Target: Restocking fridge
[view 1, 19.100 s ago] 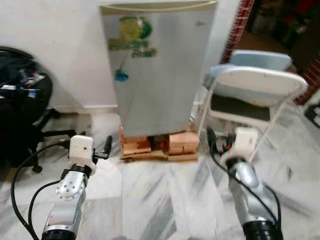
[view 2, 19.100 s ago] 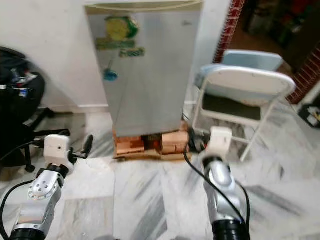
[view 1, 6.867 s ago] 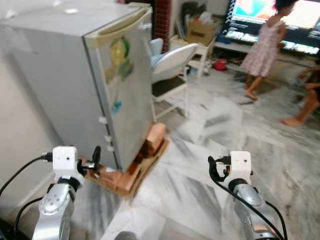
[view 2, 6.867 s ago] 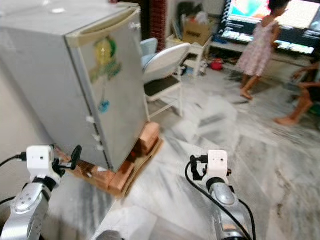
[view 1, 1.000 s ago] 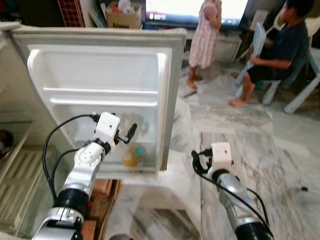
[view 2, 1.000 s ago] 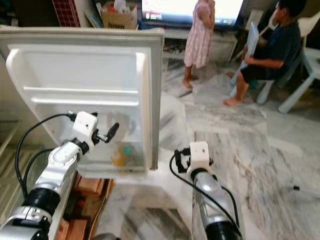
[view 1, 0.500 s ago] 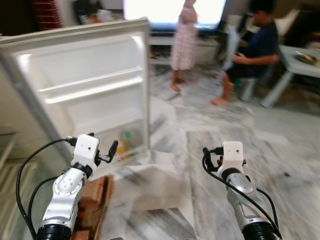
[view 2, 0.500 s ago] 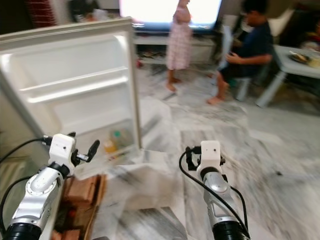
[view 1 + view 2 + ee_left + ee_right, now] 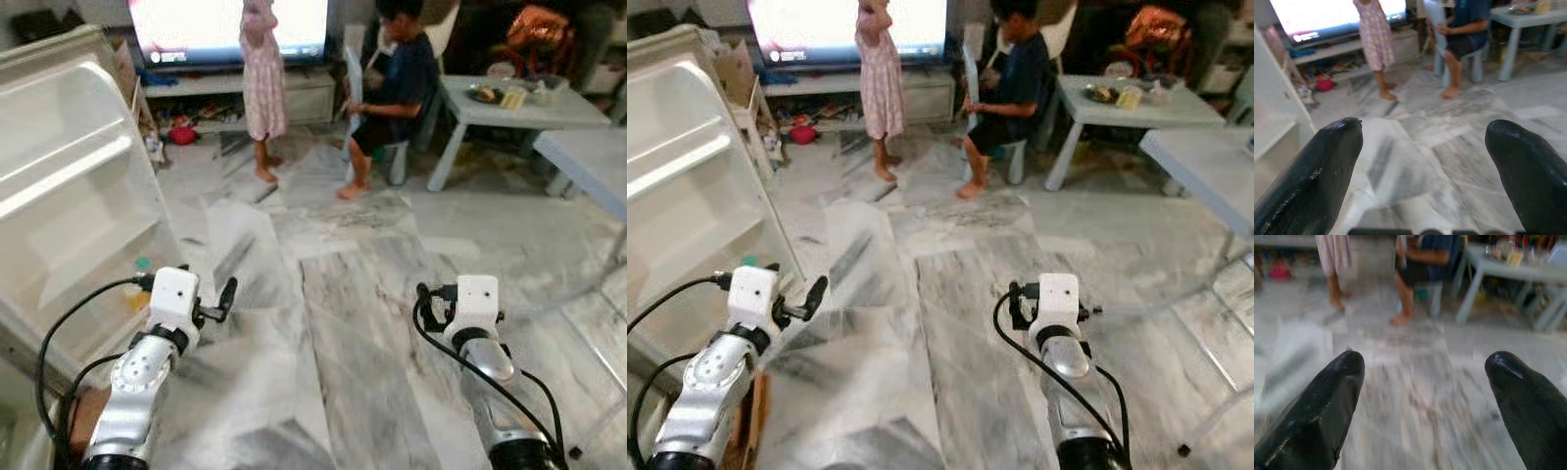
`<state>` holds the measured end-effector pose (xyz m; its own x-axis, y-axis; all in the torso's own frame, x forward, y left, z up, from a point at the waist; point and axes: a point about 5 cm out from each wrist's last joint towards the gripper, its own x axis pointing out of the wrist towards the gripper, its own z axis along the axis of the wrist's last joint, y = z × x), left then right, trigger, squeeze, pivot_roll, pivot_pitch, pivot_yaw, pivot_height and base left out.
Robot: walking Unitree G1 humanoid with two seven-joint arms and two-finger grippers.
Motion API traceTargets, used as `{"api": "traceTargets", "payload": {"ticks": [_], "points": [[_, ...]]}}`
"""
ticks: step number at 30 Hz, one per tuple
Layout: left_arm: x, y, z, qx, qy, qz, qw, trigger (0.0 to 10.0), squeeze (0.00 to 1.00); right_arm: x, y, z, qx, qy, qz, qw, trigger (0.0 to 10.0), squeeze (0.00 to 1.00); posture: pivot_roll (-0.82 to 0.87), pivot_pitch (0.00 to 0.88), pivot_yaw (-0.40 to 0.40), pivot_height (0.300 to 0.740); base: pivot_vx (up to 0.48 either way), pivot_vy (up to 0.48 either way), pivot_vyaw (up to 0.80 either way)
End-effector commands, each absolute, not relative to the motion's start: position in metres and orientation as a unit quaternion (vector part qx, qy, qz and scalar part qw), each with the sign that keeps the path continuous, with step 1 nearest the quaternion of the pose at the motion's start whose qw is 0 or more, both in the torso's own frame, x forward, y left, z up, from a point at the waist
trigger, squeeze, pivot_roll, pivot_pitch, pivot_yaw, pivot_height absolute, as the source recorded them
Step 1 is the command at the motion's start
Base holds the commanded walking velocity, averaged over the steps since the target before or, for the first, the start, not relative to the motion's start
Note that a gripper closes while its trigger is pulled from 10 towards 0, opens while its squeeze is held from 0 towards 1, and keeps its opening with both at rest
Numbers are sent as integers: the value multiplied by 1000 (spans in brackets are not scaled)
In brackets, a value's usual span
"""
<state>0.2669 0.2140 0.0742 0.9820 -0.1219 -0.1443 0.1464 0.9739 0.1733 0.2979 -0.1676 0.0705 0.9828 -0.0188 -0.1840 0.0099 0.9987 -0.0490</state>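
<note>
While the fridge door (image 9: 69, 186) stands swung open at the left edge of the frame, both arms are raised over bare marble floor (image 9: 343, 323) with nothing in them. The left gripper (image 9: 1425, 171) and the right gripper (image 9: 1422, 401) each have their fingers spread wide, empty. Low in the door's bottom shelf sit small bottles (image 9: 137, 289), one with a green cap, just behind the left arm. They look light, stiff plastic and probably smooth, so I'd judge a grip around the middle of the body safest. At the top of the frame a standing person (image 9: 263, 69) and a seated person (image 9: 392, 78) are near a pale table (image 9: 509, 108), well apart from the robot.
</note>
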Motion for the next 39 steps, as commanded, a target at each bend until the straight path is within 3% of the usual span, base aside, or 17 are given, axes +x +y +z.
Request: {"api": "traceTargets", "payload": {"ticks": [1,17,32,39], "points": [[274,200,80,82,53,-83,992,10000,0,289,-186,65,-36,102,-33,994,10000,0,21,0,-36,740,480,0,-800],[278,201,87,79,40,-66,994,10000,0,297,-181,83,-48,47,-30,997,10000,0,23,0,-26,740,474,0,-800],[281,194,91,81,20,-83,993,10000,0,296,-177,87,-53,29,-25,998,10000,0,21,0,-23,740,391,276,-800],[281,192,91,79,16,-90,993,10000,0,295,-178,89,-56,24,-24,998,10000,0,18,0,-22,740,386,285,-204]]}}
